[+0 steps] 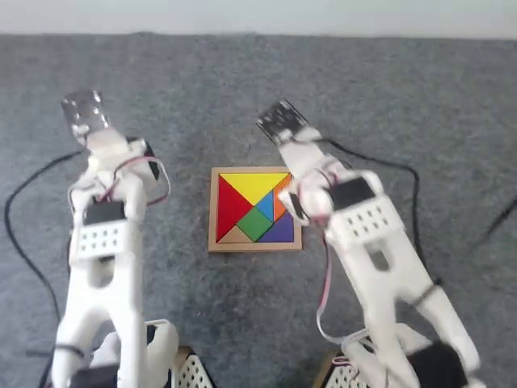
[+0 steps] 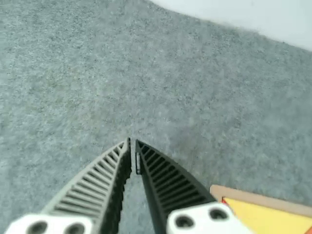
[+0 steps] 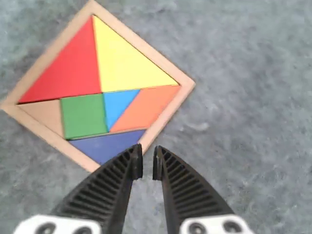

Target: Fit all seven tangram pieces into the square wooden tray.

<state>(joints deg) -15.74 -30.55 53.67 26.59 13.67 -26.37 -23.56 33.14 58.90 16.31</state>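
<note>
The square wooden tray (image 1: 213, 210) lies mid-table with all seven pieces flush inside it. In the right wrist view I see the red triangle (image 3: 68, 73), yellow triangle (image 3: 124, 63), green square (image 3: 83, 114), light blue triangle (image 3: 117, 105), orange parallelogram (image 3: 144, 107), dark blue triangle (image 3: 107, 145) and tan triangle (image 3: 44, 112). My right gripper (image 3: 146, 157) hangs above the tray's edge (image 3: 146, 51), shut and holding nothing. My left gripper (image 2: 132, 144) is shut and empty over bare carpet, left of the tray's corner (image 2: 243, 197). Both grippers (image 1: 83, 113) (image 1: 281, 121) are raised.
Grey carpet covers the table all around the tray. Black cables (image 1: 24, 190) (image 1: 396, 166) trail beside each arm. A pale wall runs along the far edge (image 1: 258, 16).
</note>
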